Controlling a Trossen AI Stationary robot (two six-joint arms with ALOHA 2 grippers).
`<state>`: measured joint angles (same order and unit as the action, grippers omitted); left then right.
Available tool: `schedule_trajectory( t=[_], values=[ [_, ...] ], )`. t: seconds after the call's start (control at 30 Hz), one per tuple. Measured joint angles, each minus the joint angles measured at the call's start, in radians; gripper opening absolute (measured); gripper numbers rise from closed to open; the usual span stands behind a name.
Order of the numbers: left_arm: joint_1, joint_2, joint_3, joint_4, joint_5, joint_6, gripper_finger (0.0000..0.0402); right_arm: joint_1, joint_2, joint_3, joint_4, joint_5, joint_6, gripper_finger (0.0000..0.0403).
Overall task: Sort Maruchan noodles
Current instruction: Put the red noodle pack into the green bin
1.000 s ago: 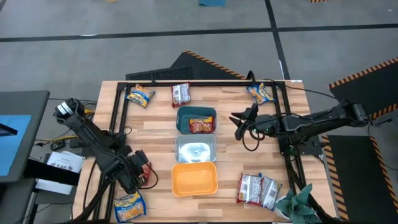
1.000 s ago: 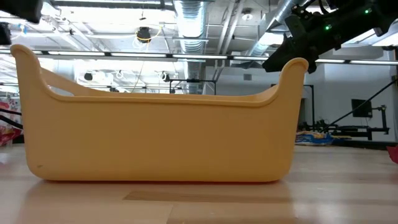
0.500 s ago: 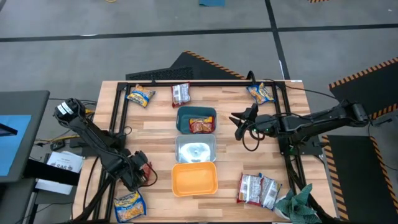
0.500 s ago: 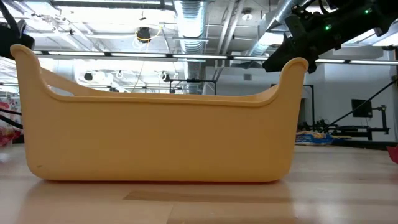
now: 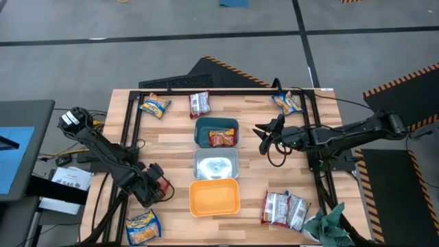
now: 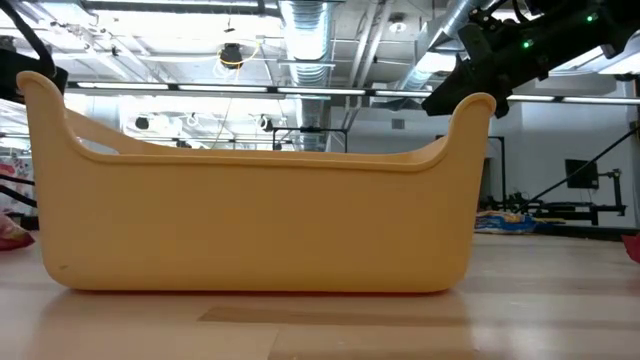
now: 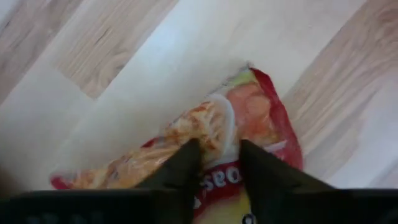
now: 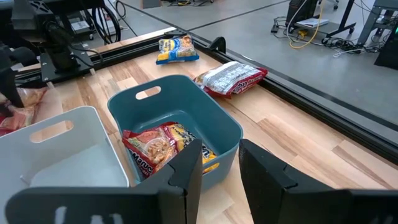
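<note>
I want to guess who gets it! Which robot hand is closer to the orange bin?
The left one. The left gripper sits just beside the orange bin, pinching a red noodle packet. The right gripper hangs farther off, up beside the teal bin.

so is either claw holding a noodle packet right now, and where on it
The left claw is pinching a red-orange packet on the table, fingers closed on its middle. The right claw hangs open and empty beside the teal bin.

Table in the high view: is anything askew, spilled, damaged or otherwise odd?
Nothing spilled or damaged. The green cloth rag lies bunched at the table's near right corner, among the loose packets. The teal bin holds a red-orange packet; the orange bin is empty. The left gripper pinches another red-orange packet.
</note>
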<state>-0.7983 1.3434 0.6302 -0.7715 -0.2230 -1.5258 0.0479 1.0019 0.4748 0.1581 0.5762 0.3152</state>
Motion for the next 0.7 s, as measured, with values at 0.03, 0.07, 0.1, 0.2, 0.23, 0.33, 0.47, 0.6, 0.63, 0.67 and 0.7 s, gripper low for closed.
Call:
schedule_trajectory(
  t=[0.03,0.07,0.1,0.2,0.23,0.33,0.47,0.6,0.63,0.67,0.7],
  values=[
    [0.003,0.0,0.0,-0.001,-0.001,0.011,0.0039,0.0,0.0,0.0,0.0,0.0,0.0,0.0128],
    [0.005,-0.001,0.001,-0.003,-0.005,0.019,0.0021,0.0,0.0,0.0,0.0,0.0,0.0,0.0128],
    [0.005,-0.004,0.005,-0.006,-0.012,0.027,0.0013,0.0,0.0,0.0,0.0,0.0,0.0,0.0128],
    [0.009,-0.027,0.041,-0.039,-0.029,0.067,0.0003,0.0,0.0,0.0,0.0,0.0,0.0,0.0128],
    [0.012,-0.039,0.057,-0.059,-0.037,0.079,0.0001,0.0,0.0,0.0,0.0,0.0,0.0,0.0128],
    [0.017,-0.086,0.116,-0.12,-0.109,0.116,0.0001,0.0,0.0,0.0,0.0,0.0,0.0,0.0128],
    [0.031,-0.136,0.181,-0.197,-0.211,0.162,0.0001,0.0,0.0,0.0,0.0,0.0,0.0,0.0128],
    [0.066,-0.177,0.243,-0.271,-0.308,0.234,0.0001,0.0,0.0,0.0,0.001,0.0,0.0,0.0128],
    [0.079,-0.185,0.256,-0.289,-0.325,0.253,0.0001,0.0,0.0,0.0,0.001,0.0,0.0,0.0128],
    [0.093,-0.191,0.271,-0.309,-0.343,0.275,0.0001,0.0,0.0,0.0,0.001,0.0,0.0,0.0128],
    [0.108,-0.198,0.287,-0.327,-0.365,0.298,0.0001,0.0,0.0,0.0,0.002,0.0,0.0,0.0128]
  ],
)
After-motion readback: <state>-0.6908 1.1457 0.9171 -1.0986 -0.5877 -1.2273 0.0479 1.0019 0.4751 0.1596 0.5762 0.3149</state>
